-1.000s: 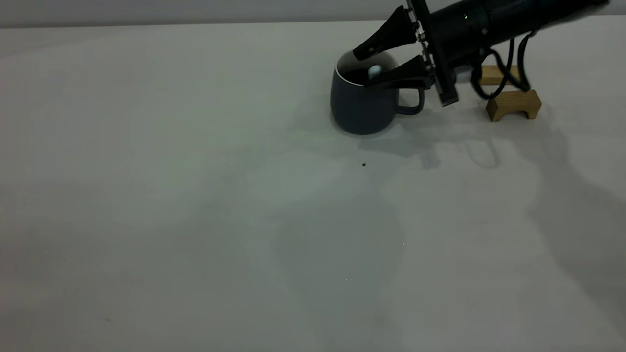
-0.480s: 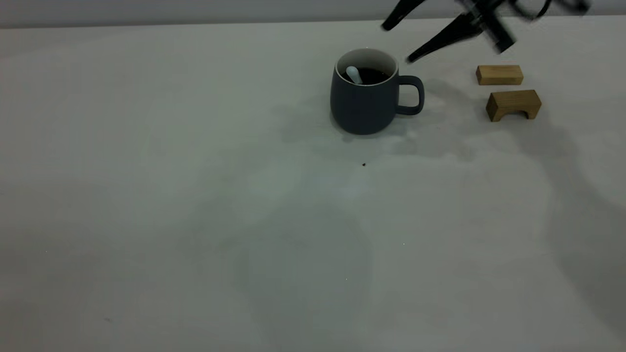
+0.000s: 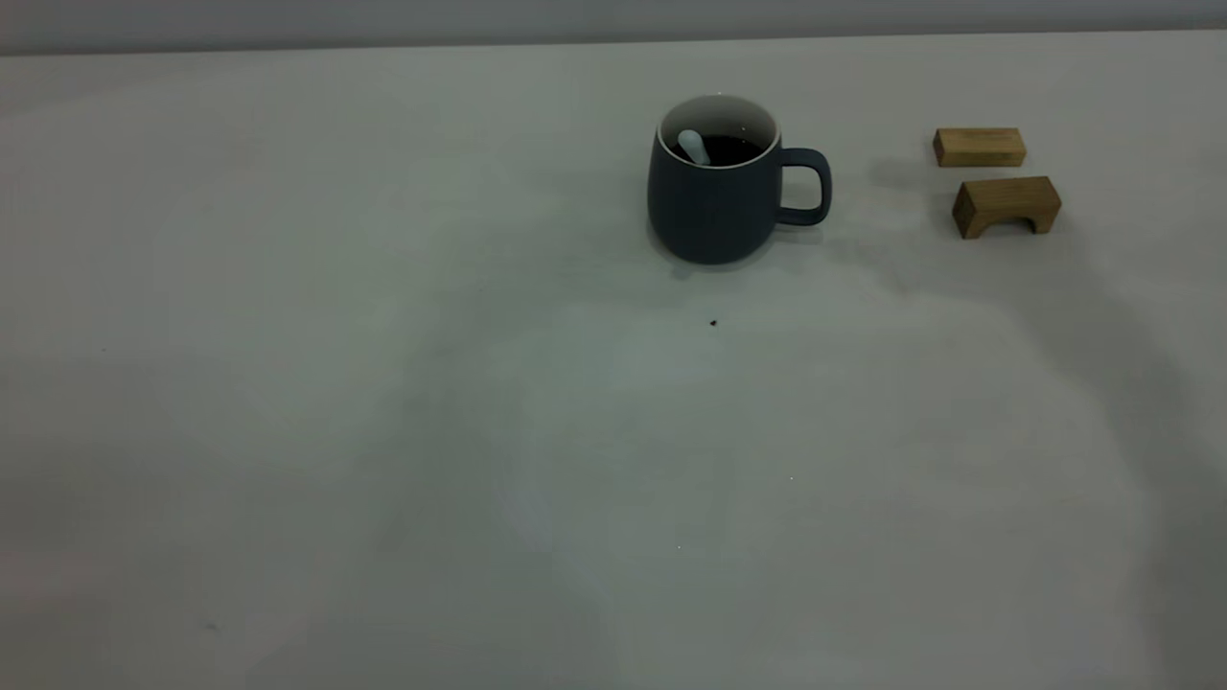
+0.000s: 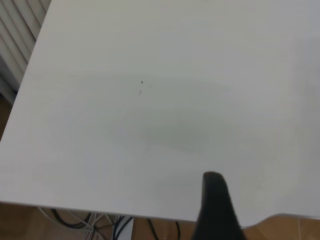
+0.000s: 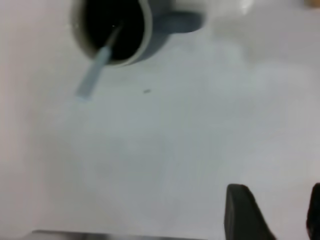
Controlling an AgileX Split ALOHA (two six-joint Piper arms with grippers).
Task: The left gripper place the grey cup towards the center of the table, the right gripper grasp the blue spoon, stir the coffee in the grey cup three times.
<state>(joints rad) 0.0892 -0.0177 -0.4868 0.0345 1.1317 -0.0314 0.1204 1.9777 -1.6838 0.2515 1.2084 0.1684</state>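
The grey cup (image 3: pixel 714 206) stands upright at the back of the table (image 3: pixel 383 402), right of centre, its handle pointing right. Dark coffee (image 3: pixel 736 149) fills it, and the blue spoon (image 3: pixel 692 146) leans inside against the left rim, held by nothing. Neither gripper shows in the exterior view. The right wrist view looks down on the cup (image 5: pixel 146 37), the coffee (image 5: pixel 107 22) and the spoon (image 5: pixel 95 75); my right gripper (image 5: pixel 277 192) hangs open well clear of them. My left gripper (image 4: pixel 267 197) shows only one black fingertip (image 4: pixel 214 184), over bare table near its edge, holding nothing.
Two tan wooden blocks sit right of the cup: a flat one (image 3: pixel 979 147) and an arched one (image 3: pixel 1007 203). A tiny dark speck (image 3: pixel 713 323) lies in front of the cup. Cables (image 4: pixel 117 227) hang below the table edge in the left wrist view.
My right gripper let go of the spoon in the cup, rose up and to the right, and left the exterior view. The spoon now leans on the cup's left rim.
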